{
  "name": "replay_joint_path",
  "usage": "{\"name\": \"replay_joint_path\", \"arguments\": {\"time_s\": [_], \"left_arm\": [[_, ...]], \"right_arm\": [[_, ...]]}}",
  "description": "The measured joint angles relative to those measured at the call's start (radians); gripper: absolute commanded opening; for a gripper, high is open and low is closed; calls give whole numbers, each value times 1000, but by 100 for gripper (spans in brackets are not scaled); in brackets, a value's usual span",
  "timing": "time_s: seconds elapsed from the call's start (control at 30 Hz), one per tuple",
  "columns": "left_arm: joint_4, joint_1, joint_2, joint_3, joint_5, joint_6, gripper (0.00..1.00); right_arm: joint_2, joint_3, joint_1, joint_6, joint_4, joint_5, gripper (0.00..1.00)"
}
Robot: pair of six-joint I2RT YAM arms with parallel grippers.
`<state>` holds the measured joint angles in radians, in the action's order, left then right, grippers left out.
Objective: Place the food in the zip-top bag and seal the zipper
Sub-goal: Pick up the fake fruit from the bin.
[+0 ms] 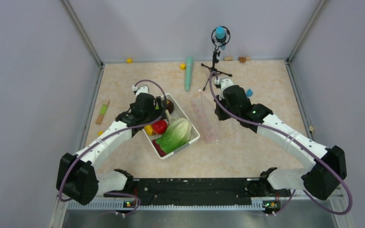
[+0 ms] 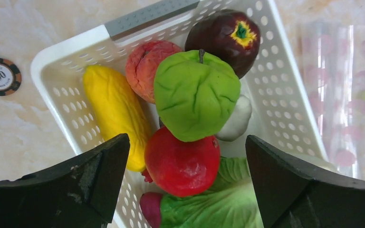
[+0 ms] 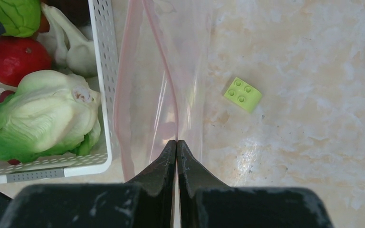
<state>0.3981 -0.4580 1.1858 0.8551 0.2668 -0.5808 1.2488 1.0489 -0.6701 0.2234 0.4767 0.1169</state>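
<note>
While the right gripper (image 3: 177,145) has its fingers pressed together on the near end of the zip-top bag (image 3: 147,85), pinching it right where the pinkish zipper (image 3: 169,90) comes in, the left gripper (image 2: 185,152) hangs wide open over the white basket (image 2: 62,52) with nothing in it. So the left arm is clearly the one nearer the food, and the right arm is on bag-holding duty.

What the next move hinges on, imo: the green apple (image 2: 195,95) sits on top of the pile, straight ahead of those open fingers and pretty much centred between them. The red apple (image 2: 183,164) is just under it on the near side. The yellow corn piece (image 2: 114,118) lies over toward the left finger, the dark maroon root (image 2: 223,38) is further out, and the whitish piece (image 2: 235,121) is tucked toward the right finger. The cabbage (image 3: 43,114) fills the end of the basket off to the right gripper's left.

The bag runs lengthways straight out from the right fingertips. The two pink strips are apart near the fingertips and come together as they go away, so the mouth looks a bit open, though I can't tell how much. From the left gripper it's off to the right, just past the basket wall. My guess is a straight drop onto the green apple, then a short sideways carry toward that gap.
</note>
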Motion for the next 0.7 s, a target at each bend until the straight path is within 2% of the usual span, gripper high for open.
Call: {"name": "replay_joint_path", "arguments": {"time_s": [0.3, 0.43, 0.53, 0.7], "left_arm": [[-71, 69, 135, 4, -96, 7, 97], [-99, 83, 157, 11, -118, 8, 89], [-108, 83, 167, 21, -122, 13, 73], [-114, 84, 181, 43, -151, 36, 32]], "right_arm": [[0, 0, 0, -4, -24, -10, 0], [0, 0, 0, -4, -28, -15, 0], [0, 0, 0, -4, -29, -19, 0], [3, 0, 0, -4, -39, -35, 0]]}}
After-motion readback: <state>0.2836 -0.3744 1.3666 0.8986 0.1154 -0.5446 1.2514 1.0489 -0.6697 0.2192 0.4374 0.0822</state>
